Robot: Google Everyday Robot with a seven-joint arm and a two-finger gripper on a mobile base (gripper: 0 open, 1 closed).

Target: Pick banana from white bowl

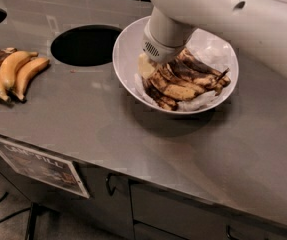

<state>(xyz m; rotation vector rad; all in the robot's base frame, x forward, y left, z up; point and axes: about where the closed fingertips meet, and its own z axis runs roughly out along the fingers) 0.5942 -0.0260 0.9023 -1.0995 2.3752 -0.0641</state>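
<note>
My gripper point(155, 54) was set low in the bowl point(125, 59), at its left over the banana point(179, 88), evidently for a grasp; whether clenched, I could not tell.

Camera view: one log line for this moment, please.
gripper: down in white bowl, at bananas | bananas: lying in bowl | yellow bunch: on counter

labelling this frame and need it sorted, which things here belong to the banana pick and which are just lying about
Job in hand:
white bowl
browned bananas inside it
gripper, down in the bowl at the bananas

Lying about:
yellow banana bunch at the counter's left
round hole in the counter
label on the cabinet front
</note>
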